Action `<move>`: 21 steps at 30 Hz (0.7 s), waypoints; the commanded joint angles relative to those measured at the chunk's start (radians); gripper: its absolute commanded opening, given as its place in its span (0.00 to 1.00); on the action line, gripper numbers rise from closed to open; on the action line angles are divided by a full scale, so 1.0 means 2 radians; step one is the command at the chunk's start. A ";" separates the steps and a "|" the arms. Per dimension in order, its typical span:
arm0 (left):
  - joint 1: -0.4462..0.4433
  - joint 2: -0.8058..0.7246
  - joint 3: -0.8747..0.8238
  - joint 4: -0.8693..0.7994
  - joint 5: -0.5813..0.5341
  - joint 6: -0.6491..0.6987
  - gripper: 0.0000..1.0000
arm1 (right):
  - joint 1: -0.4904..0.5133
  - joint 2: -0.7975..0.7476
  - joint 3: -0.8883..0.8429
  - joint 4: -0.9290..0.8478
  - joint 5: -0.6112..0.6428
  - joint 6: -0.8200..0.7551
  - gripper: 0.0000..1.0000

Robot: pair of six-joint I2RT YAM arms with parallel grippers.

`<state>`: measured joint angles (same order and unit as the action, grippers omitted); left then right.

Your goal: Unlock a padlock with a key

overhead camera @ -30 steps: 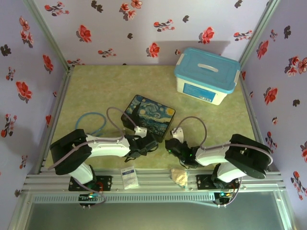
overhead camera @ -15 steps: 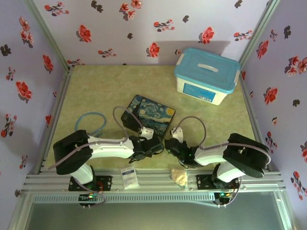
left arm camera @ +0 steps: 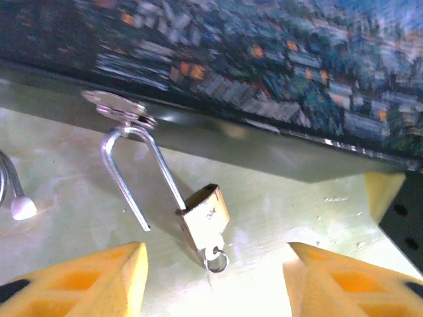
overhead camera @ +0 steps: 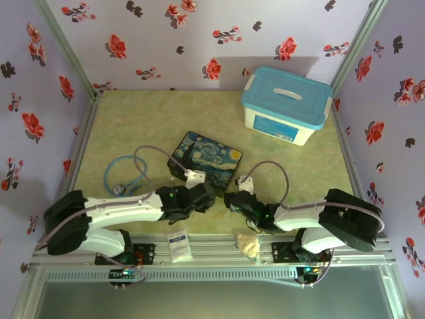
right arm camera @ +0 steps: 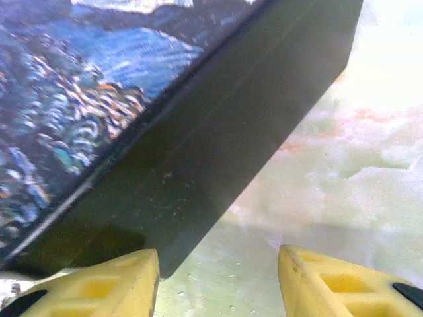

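Observation:
The padlock (left arm camera: 206, 214) lies on the green table just in front of the starry-night tin (left arm camera: 264, 59). Its brass body is small, and one leg of its silver shackle (left arm camera: 124, 158) stands free of the body. The key (left arm camera: 215, 255) sticks out of the body's near end, showing a small head and ring. My left gripper (left arm camera: 215, 281) is open, its yellow fingers (left arm camera: 99, 284) on either side of the padlock and a little short of it, touching nothing. My right gripper (right arm camera: 218, 281) is open and empty at the tin's corner (right arm camera: 165, 218). Seen from above, both grippers (overhead camera: 207, 197) (overhead camera: 230, 199) sit close together at the tin's near edge.
A white box with a blue lid (overhead camera: 287, 104) stands at the back right. A stethoscope with blue tubing (overhead camera: 123, 175) lies left of the tin (overhead camera: 207, 158); its white ear tip (left arm camera: 23, 209) is near the shackle. A white packet (overhead camera: 178, 245) and a crumpled scrap (overhead camera: 249, 246) lie at the front rail.
My left gripper has opened and let go of the padlock, and has risen. My right gripper has opened a little wider.

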<state>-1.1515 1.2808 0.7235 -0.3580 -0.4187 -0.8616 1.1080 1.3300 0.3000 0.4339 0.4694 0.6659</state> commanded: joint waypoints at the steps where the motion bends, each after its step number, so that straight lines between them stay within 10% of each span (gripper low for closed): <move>1: 0.053 -0.054 -0.025 0.026 0.042 0.040 0.61 | 0.029 -0.032 0.019 -0.036 0.010 0.002 0.50; 14: 0.312 -0.042 0.033 0.065 0.212 0.176 0.81 | 0.072 0.061 0.105 0.019 -0.043 -0.004 0.53; 21: 0.363 0.060 0.077 0.110 0.218 0.222 0.83 | 0.046 0.092 0.128 -0.004 -0.022 0.037 0.54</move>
<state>-0.4496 1.3472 0.8207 -0.1978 -0.0227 -0.4980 1.2278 1.5181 0.5613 0.4507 0.3885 0.6804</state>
